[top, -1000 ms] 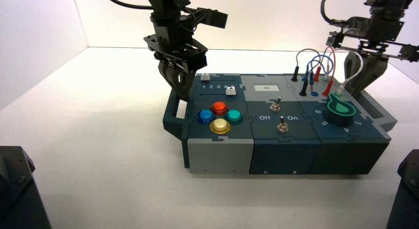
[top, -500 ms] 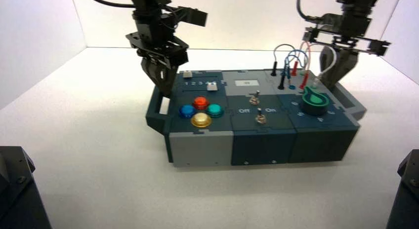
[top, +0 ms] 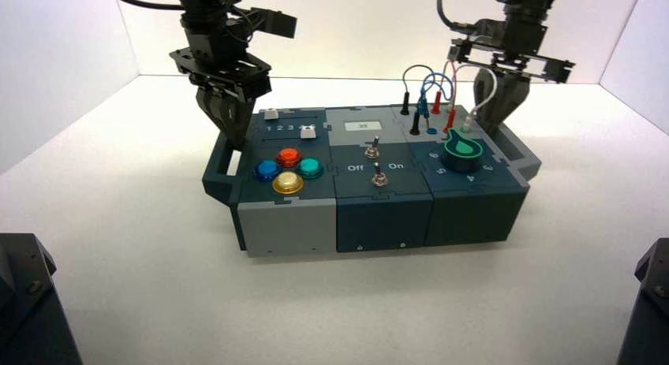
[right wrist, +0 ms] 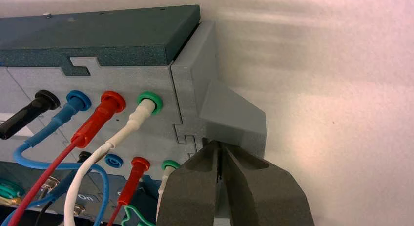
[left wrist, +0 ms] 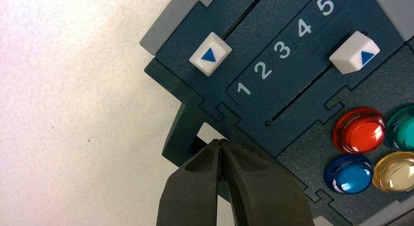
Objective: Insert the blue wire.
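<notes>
**A:** What are the grippers doing?

**B:** The left gripper (left wrist: 220,147) is pointing down with its fingers pressed together, holding nothing. Its tips are sitting at the dark handle (left wrist: 181,134) on the box's slider end. The right gripper (right wrist: 219,149) is doing the same at the other end: it is closed and empty, and nosing against the grey handle (right wrist: 235,114) beside the sockets.

**A:** So neither one is gripping the blue wire?

**B:** Neither. The blue wire (right wrist: 25,153) is looping over the socket panel near the right gripper, well apart from the left one. One of its plugs is sitting in the far blue socket (right wrist: 78,100), between the black plug and the red one.

**A:** And the other end?

**B:** The near blue socket (right wrist: 113,161) is showing empty. The cable is running down past it, but I cannot tell where the free plug is lying.

**A:** How far along are we, then?

**B:** Hardly started, I am judging. Both arms are busying themselves with the box (top: 379,215) rather than the wire. Everything is waiting: opening a gripper, finding the loose plug, taking it, lining it up over the empty socket and pushing it in. The red and white wires are crowding that spot, so reaching in is looking fiddly.
</notes>
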Robot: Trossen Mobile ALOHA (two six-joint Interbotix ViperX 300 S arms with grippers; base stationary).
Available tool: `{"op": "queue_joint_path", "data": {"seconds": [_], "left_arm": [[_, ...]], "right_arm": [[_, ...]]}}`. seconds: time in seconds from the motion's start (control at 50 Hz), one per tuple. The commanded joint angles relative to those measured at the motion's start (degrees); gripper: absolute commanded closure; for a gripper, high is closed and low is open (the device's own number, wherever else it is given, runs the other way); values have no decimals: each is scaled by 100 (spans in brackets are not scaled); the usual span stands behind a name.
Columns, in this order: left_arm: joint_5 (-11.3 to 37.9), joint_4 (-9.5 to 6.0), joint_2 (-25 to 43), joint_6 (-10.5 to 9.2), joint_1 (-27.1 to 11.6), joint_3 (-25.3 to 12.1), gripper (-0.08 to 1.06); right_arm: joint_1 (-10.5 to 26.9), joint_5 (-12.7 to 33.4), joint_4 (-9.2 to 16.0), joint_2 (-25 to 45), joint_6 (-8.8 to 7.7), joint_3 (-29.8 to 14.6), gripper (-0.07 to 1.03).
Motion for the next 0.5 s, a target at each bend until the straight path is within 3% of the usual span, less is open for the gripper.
{"op": "queue_joint_path", "data": {"seconds": [0.02, 0.5], "left_arm": [[-53, -35, -158, 26, -79, -53, 101], [-44, -35, -141, 0, -9, 35, 101]], "right_arm": [[527, -26, 299, 211, 26, -334, 99], [1063, 202, 352, 1037, 26, -1380, 99]]}}
